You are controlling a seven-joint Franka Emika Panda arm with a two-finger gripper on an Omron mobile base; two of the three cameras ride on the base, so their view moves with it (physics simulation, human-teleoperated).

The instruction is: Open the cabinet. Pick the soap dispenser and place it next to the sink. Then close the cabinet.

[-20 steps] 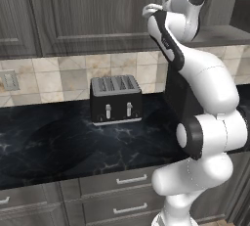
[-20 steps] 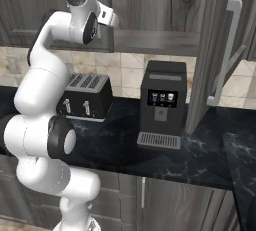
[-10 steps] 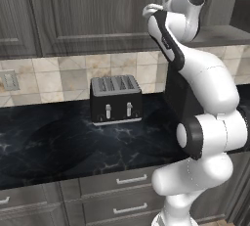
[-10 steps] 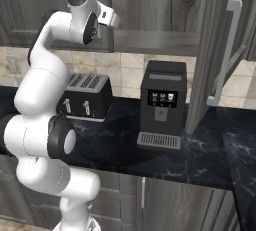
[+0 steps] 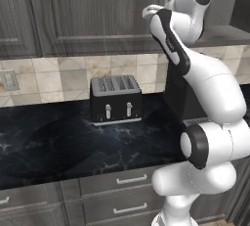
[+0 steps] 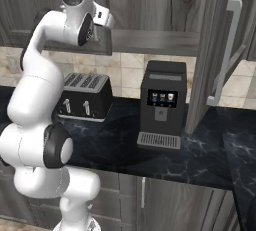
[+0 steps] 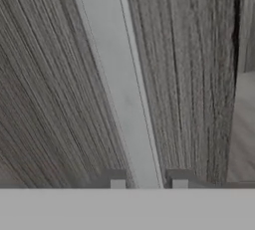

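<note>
The cabinet [image 5: 97, 14] hangs above the counter, dark wood grain. Its right door [image 6: 207, 60] stands swung open, with its silver bar handle [image 6: 227, 50] facing out. The left door is slightly open, and its handle [image 7: 119, 84] runs as a pale bar across the hand view. My gripper [image 7: 148, 181] is shut on that bar, one fingertip [image 7: 117, 180] on each side. In the base views the hand [image 5: 152, 12] [image 6: 102, 19] is raised against the door. The soap dispenser and the sink are out of view.
A black toaster [image 5: 116, 98] [image 6: 85, 95] stands on the dark marble counter [image 5: 58, 146]. To its right is a black coffee machine [image 6: 161, 105], under the open cabinet shelf [image 6: 150, 42]. Drawers with short handles [image 5: 117, 178] lie below.
</note>
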